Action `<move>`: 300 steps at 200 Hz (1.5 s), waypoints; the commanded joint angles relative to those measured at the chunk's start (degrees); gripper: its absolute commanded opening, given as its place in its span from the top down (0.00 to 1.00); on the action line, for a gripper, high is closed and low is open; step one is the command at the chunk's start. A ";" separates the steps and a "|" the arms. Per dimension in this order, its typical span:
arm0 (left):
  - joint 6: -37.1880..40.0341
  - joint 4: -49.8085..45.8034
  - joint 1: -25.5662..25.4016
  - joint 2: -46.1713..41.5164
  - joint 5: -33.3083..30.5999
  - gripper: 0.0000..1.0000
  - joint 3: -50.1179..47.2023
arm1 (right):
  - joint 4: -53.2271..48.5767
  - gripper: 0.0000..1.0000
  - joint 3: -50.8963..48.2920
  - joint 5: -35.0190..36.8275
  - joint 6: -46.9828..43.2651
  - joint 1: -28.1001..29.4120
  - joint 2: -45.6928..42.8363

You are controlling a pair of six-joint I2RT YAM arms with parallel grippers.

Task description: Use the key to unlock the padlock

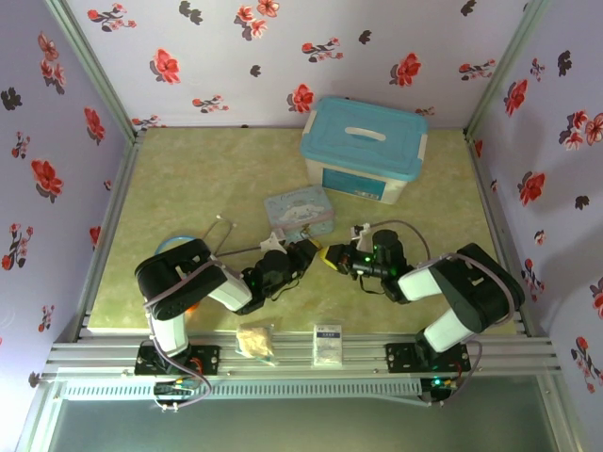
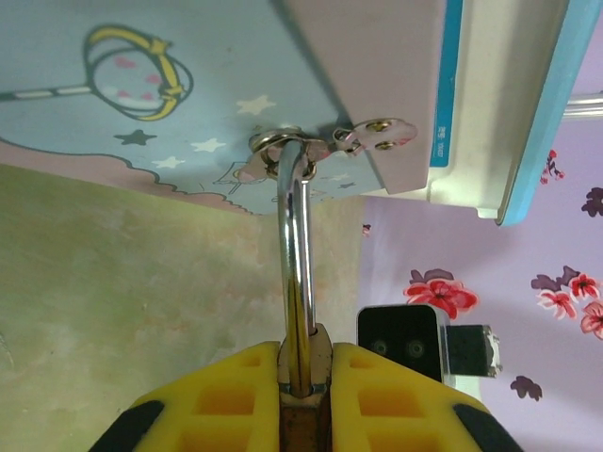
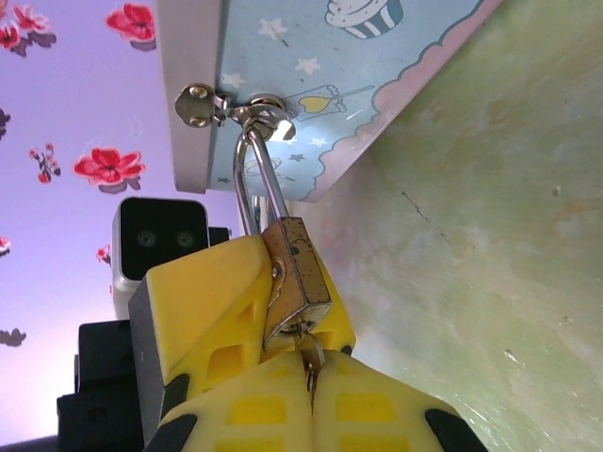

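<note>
Brass and steel make the padlock a small, rigid, dense thing: it will not give under pressure, but its flat faces are smooth and probably slippery against rubbery pads. It hangs by its thin silvery shackle from the hasp of the pastel tin, above the green table, so it would swing freely if nothing steadied it.

The left gripper is closed on it, its 2 yellow pads clamping the body right where the shackle enters. That looks like the sound place to hold: on the broad faces, with the keyhole end left bare.

The key is slim, metallic and stiff, and a sideways load could likely bend it or make it twist between the pads. The right gripper is pinched tight on its head, and the blade reaches up into the underside of the padlock; how deep it sits I cannot tell.

Turning it calls for rotation about the key's own axis, with the left clamp resisting so the body does not spin. The tin looks light and may slide or tip if the pull on the shackle grows. Slippage of the thin key head is the main risk.
</note>
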 commanded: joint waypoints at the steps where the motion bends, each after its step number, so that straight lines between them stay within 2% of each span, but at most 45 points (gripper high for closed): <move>1: 1.61 3.75 -0.96 -1.21 3.55 1.00 -0.79 | -5.07 1.00 2.68 1.44 -5.63 -2.98 -3.10; 12: 1.28 4.51 -1.00 -0.72 3.78 1.00 -0.58 | -8.33 1.00 3.21 2.32 -7.12 -2.98 -3.96; 38: 1.49 4.55 -1.08 0.01 4.60 1.00 0.23 | -9.15 1.00 4.31 4.56 -6.46 -2.76 -5.30; 58: 1.58 4.56 -1.20 0.36 4.63 1.00 0.27 | -9.06 1.00 5.27 8.87 -4.84 -0.01 -6.38; 69: 1.75 4.34 -1.18 0.47 4.60 1.00 0.40 | -9.90 1.00 5.30 13.86 -3.95 2.56 -7.64; 77: 1.68 4.09 -1.16 0.55 4.55 1.00 0.34 | -13.81 1.00 6.15 17.91 -5.50 5.12 -9.40; 94: 1.37 4.33 -1.18 0.87 4.53 1.00 0.23 | -32.47 1.00 11.21 28.84 -13.23 11.38 -13.46; 108: 1.15 4.56 -1.25 1.22 4.44 1.00 0.12 | -36.89 1.00 12.82 33.87 -16.04 13.53 -14.42; 138: 0.40 5.76 -1.36 1.74 4.23 1.00 -0.25 | -33.08 1.00 12.90 30.04 -13.16 12.64 -12.22; 180: 0.56 6.81 -0.84 0.14 2.56 1.00 -2.61 | -11.74 1.00 7.32 20.03 -0.99 8.38 -7.87; 194: 1.03 6.85 -0.57 -0.66 2.43 1.00 -3.06 | -8.34 1.00 6.35 17.58 0.68 7.35 -7.83; 201: 1.22 6.72 -0.37 -1.01 2.42 1.00 -3.19 | -8.88 0.95 6.24 17.12 0.37 7.16 -8.35; 228: 0.93 6.82 -0.13 -1.08 2.13 1.00 -3.96 | -19.77 0.74 5.96 18.89 -3.43 6.43 -12.90; 259: 1.23 6.72 -0.04 -1.46 1.13 1.00 -5.52 | -47.54 0.68 10.33 27.66 -16.72 7.87 -22.09; 300: 2.28 6.46 0.14 -2.57 0.98 1.00 -6.27 | -65.31 0.68 15.27 39.40 -37.55 12.63 -29.75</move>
